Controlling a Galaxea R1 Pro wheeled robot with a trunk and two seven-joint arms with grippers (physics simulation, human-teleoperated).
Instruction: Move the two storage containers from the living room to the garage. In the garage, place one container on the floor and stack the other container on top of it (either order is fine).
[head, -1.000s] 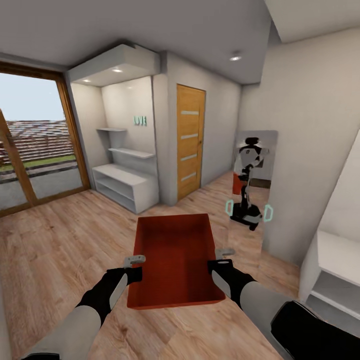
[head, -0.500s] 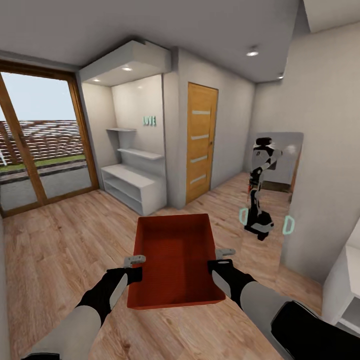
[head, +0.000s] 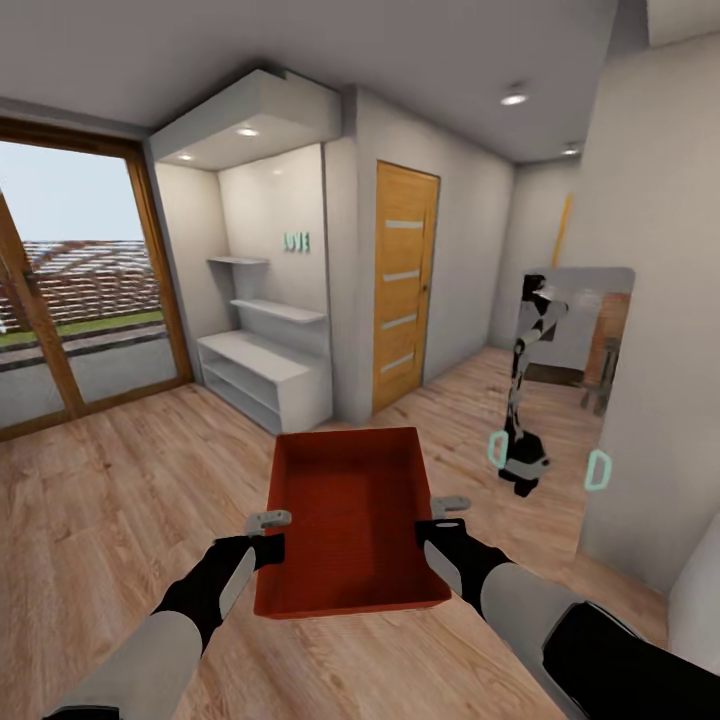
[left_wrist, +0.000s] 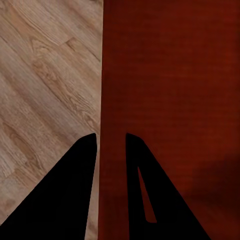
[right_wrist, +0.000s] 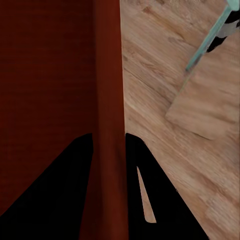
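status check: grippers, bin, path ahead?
Left gripper and right gripper each shut on a side wall of the orange-red open-topped storage container. Container level, empty, carried above the wood-plank floor. Wall mirror ahead-right.

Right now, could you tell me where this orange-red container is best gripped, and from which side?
Grip the container on its two long side walls, one gripper per side: left gripper from its left, right gripper from its right. The thin, straight walls fit between the jaws, as both wrist views show.
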